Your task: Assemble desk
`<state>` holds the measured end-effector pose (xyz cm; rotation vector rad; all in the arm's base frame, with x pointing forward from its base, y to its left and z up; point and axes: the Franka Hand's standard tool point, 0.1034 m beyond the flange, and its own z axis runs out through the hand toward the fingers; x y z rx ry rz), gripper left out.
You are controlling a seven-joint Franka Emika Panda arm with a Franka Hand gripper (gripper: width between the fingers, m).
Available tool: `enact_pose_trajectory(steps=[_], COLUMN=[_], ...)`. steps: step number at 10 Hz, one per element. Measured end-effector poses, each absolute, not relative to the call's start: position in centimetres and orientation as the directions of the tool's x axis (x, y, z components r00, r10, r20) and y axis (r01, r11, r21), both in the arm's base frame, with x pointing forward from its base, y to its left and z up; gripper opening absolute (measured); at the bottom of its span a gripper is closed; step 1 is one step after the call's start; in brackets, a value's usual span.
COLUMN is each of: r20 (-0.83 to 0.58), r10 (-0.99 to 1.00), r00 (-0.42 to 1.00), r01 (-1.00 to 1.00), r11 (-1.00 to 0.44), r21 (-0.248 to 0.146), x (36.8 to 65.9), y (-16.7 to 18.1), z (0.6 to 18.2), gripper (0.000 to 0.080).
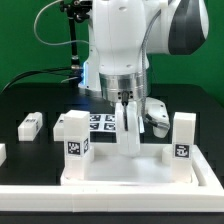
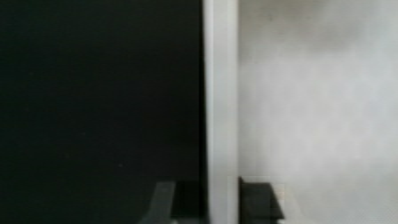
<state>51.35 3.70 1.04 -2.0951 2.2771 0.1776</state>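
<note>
The white desk tabletop (image 1: 120, 172) lies flat at the front of the black table. Two white square legs stand upright on it, one at the exterior view's left (image 1: 74, 135) and one at its right (image 1: 183, 135), each with a tag. My gripper (image 1: 130, 145) reaches straight down onto the tabletop's far edge, midway between the two legs. In the wrist view the tabletop's thin raised rim (image 2: 221, 100) runs between my dark fingers (image 2: 178, 203), with the white tabletop (image 2: 320, 100) on one side and black table on the other. The gripper (image 2: 221, 203) looks shut on the rim.
A loose white leg (image 1: 31, 124) lies at the exterior view's left and another (image 1: 155, 112) lies just behind the left standing leg. A further white piece (image 1: 2, 152) shows at the left edge. The marker board (image 1: 103, 122) lies behind the tabletop. A white border rail (image 1: 110, 205) runs along the front.
</note>
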Motion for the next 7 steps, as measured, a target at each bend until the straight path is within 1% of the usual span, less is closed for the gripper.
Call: enact_pose_trajectory(steps=[3, 4, 5, 6, 7], r20=[-0.109, -0.108, -0.109, -0.115, -0.119], r10=[-0.991, -0.993, -0.985, -0.954, -0.925], r00=[-0.076, 0.041, 0.130, 0.276, 0.361], r01=[-0.996, -0.998, -0.990, -0.960, -0.931], r11=[0.071, -0.045, -0.134, -0.279, -0.365], r21=[0.054, 0.038, 0.031, 0.019, 0.013], x=[51.3, 51.2, 50.6, 50.0, 49.5], y=[3.7, 3.2, 2.1, 0.9, 0.0], z=[1.0, 1.1, 1.1, 1.1, 1.0], gripper=[0.0070, 0.0070, 0.0070, 0.0070, 0.0070])
